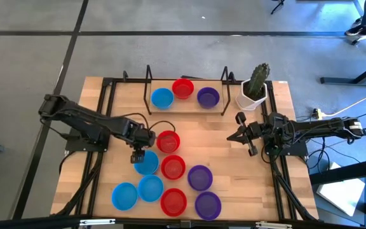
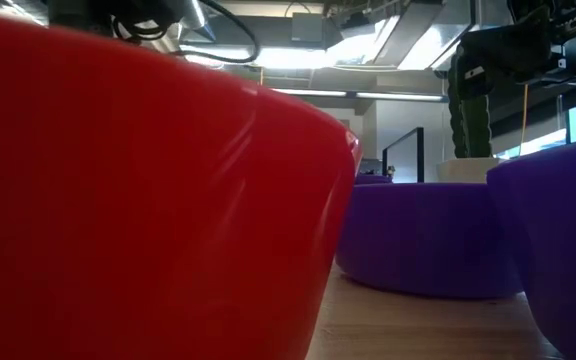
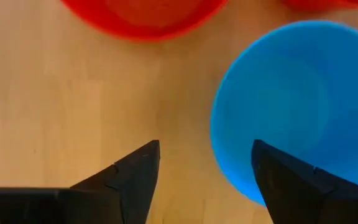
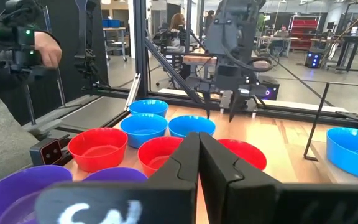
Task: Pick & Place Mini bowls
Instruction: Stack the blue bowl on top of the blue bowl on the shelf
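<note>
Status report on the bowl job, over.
Left tool open above blue bowl, empty. Right tool shut, empty, parked near cactus pot. Red bowl sits close beside left tool.

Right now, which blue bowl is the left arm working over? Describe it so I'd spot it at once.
Start at the wooden table and find the loose cluster of bowls on its near half. The blue bowl lies at that cluster's left edge, just below the left end effector, whose fingers are open. Two other blue bowls lie nearer the table's edge, away from the arm.
</note>
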